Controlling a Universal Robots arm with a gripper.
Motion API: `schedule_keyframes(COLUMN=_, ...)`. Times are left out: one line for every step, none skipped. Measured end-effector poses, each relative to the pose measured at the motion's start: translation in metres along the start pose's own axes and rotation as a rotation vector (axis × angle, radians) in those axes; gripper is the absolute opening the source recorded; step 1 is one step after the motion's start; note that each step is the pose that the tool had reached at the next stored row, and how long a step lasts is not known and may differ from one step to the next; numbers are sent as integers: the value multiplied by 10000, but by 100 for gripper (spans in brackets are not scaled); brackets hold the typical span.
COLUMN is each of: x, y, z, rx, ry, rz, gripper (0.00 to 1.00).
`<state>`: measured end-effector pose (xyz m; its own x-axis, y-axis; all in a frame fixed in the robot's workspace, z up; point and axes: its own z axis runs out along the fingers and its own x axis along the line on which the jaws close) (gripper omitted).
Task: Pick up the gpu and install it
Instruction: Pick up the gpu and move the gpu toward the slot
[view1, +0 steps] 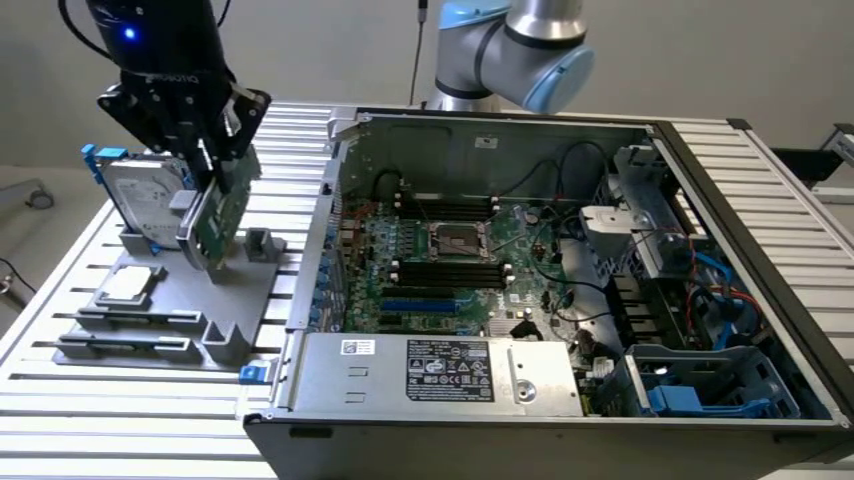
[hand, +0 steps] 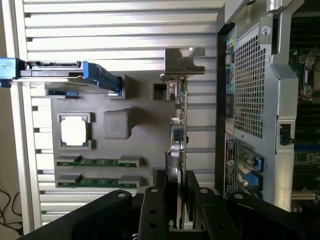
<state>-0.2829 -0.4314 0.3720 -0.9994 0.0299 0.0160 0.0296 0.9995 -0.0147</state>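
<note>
The gpu stands on edge over the grey parts tray at the exterior view's left, its green board facing outward. My gripper comes down on it from above, with a black finger on each face of the card, shut on it. In the wrist view the gpu is seen edge-on, with the silver bracket at its far end and my gripper clamped on the near end. Whether its lower edge still touches the tray I cannot tell.
On the tray are a hard drive in a blue frame, a square silver CPU chip and two memory sticks. The open computer case lies at the exterior view's right, with the motherboard and blue slots exposed.
</note>
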Motion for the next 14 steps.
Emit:
schedule_keyframes(x=-45, y=1, z=-46, rx=0, ry=9, rz=0, gripper=27)
schedule_keyframes(x=-89, y=1, z=-92, rx=1, ry=20, rz=-1, gripper=27)
schedule_keyframes(x=-134, y=2, z=-139, rx=1, ry=30, rz=0, gripper=27)
schedule_keyframes(x=-178, y=3, z=-184, rx=0, ry=39, rz=0, gripper=27)
schedule_keyframes(x=-223, y=3, z=-230, rx=1, ry=49, rz=-1, gripper=27)
schedule_keyframes(x=-267, y=4, z=-275, rx=0, ry=58, rz=-1, gripper=27)
schedule_keyframes(x=-315, y=4, z=-325, rx=-2, ry=68, rz=-1, gripper=27)
schedule_keyframes(x=-359, y=5, z=-371, rx=-1, ry=80, rz=-1, gripper=27)
schedule_keyframes(x=-405, y=6, z=-414, rx=-4, ry=93, rz=-1, gripper=27)
schedule_keyframes(x=-449, y=7, z=-452, rx=-6, ry=110, rz=-2, gripper=27)
schedule_keyframes(x=-494, y=7, z=-485, rx=-13, ry=129, rz=-2, gripper=27)
schedule_keyframes(x=-538, y=8, z=-517, rx=-20, ry=150, rz=-3, gripper=27)
schedule_keyframes(x=-582, y=9, z=-544, rx=-28, ry=170, rz=-3, gripper=27)
schedule_keyframes(x=-628, y=10, z=-559, rx=-37, ry=185, rz=-3, gripper=27)
